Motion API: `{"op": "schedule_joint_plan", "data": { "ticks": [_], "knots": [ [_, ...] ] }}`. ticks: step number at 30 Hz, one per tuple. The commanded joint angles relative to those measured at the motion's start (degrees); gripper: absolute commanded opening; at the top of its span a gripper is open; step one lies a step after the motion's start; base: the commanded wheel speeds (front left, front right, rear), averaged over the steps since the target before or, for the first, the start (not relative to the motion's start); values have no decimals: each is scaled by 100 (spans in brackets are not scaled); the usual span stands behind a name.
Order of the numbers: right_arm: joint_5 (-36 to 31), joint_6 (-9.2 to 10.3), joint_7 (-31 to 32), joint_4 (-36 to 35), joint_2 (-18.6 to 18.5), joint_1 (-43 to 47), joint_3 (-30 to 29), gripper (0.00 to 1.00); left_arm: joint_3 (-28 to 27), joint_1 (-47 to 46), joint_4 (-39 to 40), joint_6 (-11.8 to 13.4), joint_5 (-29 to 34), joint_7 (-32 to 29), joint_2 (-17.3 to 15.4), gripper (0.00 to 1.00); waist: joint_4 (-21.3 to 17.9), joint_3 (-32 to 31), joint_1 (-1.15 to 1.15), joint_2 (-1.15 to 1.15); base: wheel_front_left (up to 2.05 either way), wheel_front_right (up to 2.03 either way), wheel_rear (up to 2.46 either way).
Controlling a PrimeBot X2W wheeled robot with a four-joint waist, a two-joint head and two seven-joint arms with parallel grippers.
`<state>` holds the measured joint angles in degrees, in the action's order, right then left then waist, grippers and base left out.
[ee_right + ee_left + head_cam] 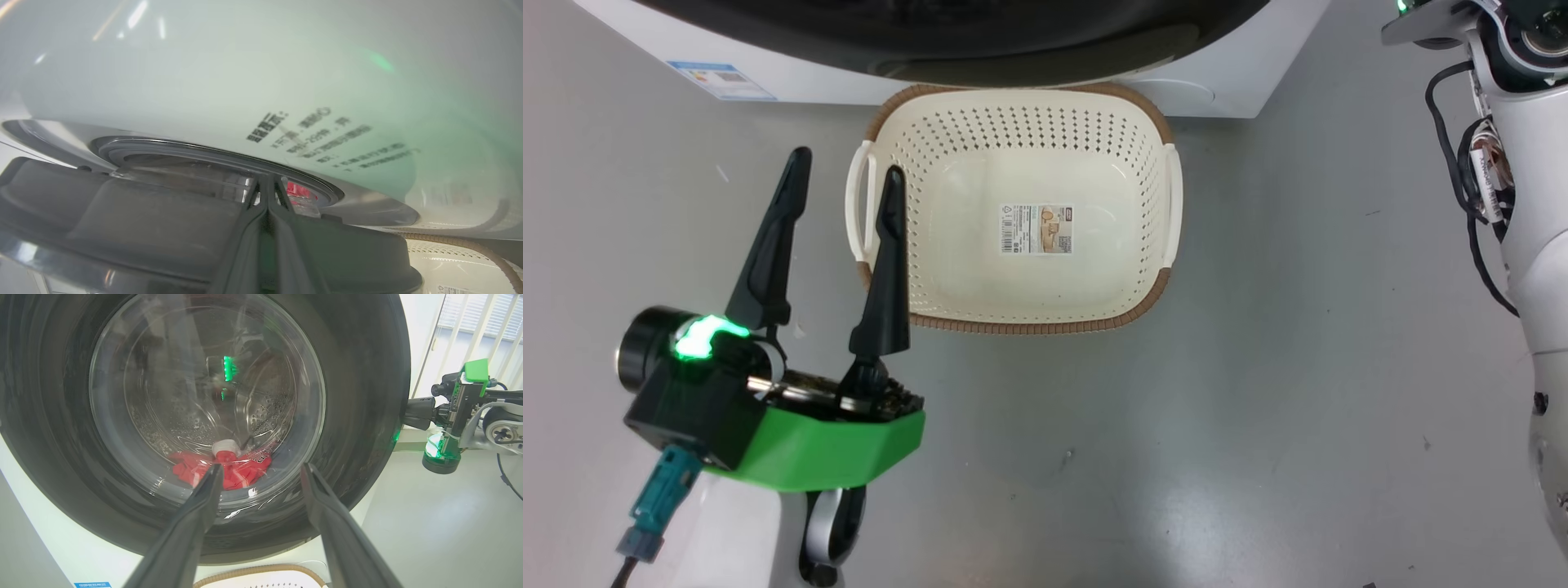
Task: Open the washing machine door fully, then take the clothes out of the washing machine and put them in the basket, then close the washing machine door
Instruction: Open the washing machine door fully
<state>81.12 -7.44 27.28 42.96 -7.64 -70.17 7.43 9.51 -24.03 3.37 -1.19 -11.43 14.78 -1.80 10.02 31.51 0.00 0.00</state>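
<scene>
The washing machine (49,539) stands in front of me. Its door (359,375) has a wide black rim, and red clothes (245,473) lie in the drum behind the glass. My right gripper (406,414) is at the door's right edge. Its shut fingers (267,179) reach into a narrow gap between the door (122,220) and the white machine front (204,81), where a bit of the red clothes (298,190) shows. My left gripper (848,163) hangs open and empty beside the left handle of the basket (1013,325), and it points at the door glass (262,467).
The basket stands on the grey floor right below the washing machine (1241,82), with only a paper label (1036,229) inside. My right arm (1519,163) with its cables rises along the right edge. Open floor (1258,408) lies in front of and to the right of the basket.
</scene>
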Motion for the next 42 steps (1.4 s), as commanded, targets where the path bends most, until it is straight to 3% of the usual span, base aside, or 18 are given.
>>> {"op": "schedule_joint_plan", "data": {
  "ticks": [1, 17, 42],
  "knots": [
    [-35, -5, 156, -94, 192, -97, 138, 0, -140, -54, 123, 16, -21, 22, -108, 100, 0, -3, 0, 0, 0, 0, 0],
    [40, -5, 652, -305, 246, 192, 220, 0, -142, 2, 3, 35, 28, 22, -108, 100, -55, -233, 0, 0, 0, 0, 0],
    [202, -5, 1133, -609, 308, 1343, 297, 0, -272, 426, -307, 90, 48, 22, -108, 100, -48, -1162, 0, 0, 0, 0, 0]
  ]
}}
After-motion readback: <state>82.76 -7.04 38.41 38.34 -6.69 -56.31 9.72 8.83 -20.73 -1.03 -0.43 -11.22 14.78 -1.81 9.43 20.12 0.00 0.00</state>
